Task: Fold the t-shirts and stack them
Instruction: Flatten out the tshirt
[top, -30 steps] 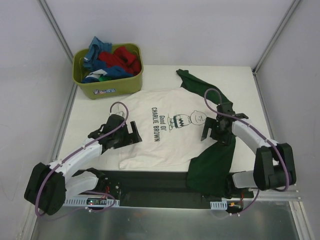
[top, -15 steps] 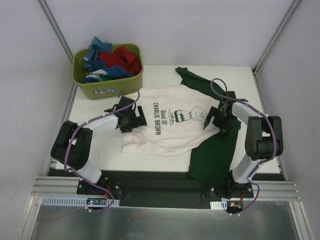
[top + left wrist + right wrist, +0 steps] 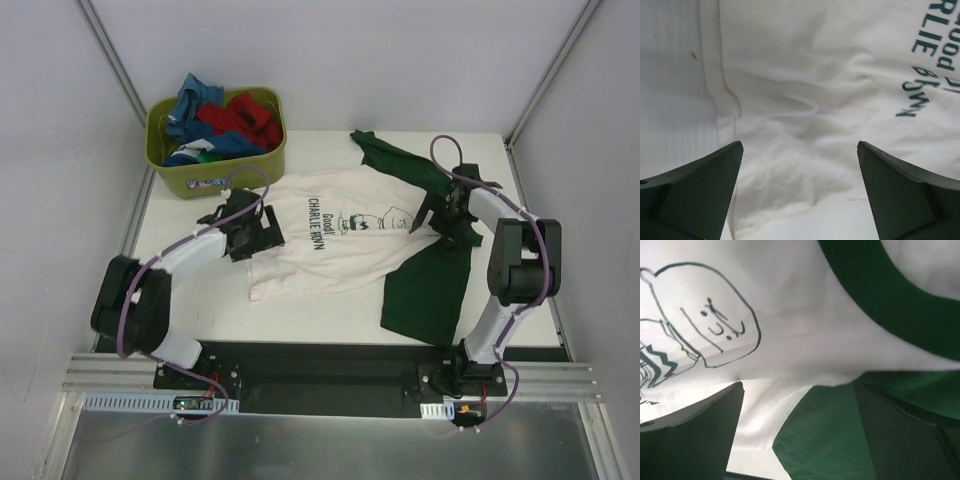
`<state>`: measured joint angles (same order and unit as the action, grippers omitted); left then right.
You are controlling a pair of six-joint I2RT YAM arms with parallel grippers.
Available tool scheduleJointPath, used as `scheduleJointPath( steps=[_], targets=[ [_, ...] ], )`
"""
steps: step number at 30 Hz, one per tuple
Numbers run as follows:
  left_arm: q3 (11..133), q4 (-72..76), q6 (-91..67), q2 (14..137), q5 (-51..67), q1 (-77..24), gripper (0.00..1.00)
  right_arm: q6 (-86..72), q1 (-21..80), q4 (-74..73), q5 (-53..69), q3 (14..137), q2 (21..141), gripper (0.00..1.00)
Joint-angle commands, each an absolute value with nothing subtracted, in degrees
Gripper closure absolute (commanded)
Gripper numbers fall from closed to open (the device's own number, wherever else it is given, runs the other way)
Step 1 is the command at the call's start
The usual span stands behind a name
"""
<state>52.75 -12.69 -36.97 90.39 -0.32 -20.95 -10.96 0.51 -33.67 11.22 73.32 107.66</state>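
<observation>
A cream t-shirt (image 3: 330, 245) with a black Charlie Brown print lies flat in the middle of the table. One dark green sleeve (image 3: 388, 160) points to the far side and the other (image 3: 425, 285) spreads toward the near right. My left gripper (image 3: 262, 228) is low over the shirt's left edge. It stands open, with wrinkled cream cloth (image 3: 800, 115) below its jaws (image 3: 799, 147). At the shirt's right side my right gripper (image 3: 430, 215) is also open (image 3: 797, 390). Cream cloth and green sleeve (image 3: 830, 440) lie between its fingers (image 3: 700, 440). More t-shirts (image 3: 225, 120), blue, red and green, are heaped in a tub.
The olive-green plastic tub (image 3: 215, 178) stands at the far left corner of the white table (image 3: 200, 310). Grey walls close in both sides and the back. A black rail (image 3: 320, 365) with the arm bases runs along the near edge.
Both arms have reached farther from the near edge. The cream shirt and its near green sleeve have slid with them toward the far side. Both grippers stayed open.
</observation>
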Motion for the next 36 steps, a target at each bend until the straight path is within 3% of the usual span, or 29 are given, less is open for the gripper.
scheduleJointPath(
  steps=[1, 7, 11, 16, 25, 36],
  targets=[
    [46.1, -17.2, -38.0, 75.4, -2.8, -21.8, 0.00, -9.1, 0.2, -31.9, 9.8, 68.8, 93.9, 0.03],
    [34.6, -22.3, -41.5, 54.6, -2.3, -21.8, 0.01, -10.9, 0.1, -32.7, 5.1, 58.7, 74.6, 0.03],
    [28.0, -22.7, -44.3, 49.4, 1.8, -21.8, 0.02, -12.2, 0.1, -35.0, 2.1, 49.0, 62.7, 0.03],
    [25.0, -21.6, -45.8, 51.9, 2.1, -21.8, 0.17, -11.8, 0.2, -40.1, -2.5, 45.6, 51.7, 0.03],
    [23.6, -16.9, -45.5, 56.7, 5.5, -21.8, 0.53, -11.7, 0.2, -46.9, -7.4, 47.6, 47.3, 0.03],
    [22.0, -16.3, -45.2, 58.7, 1.7, -21.7, 0.69, -11.9, 0.2, -50.2, -7.5, 48.3, 46.4, 0.03]
  ],
)
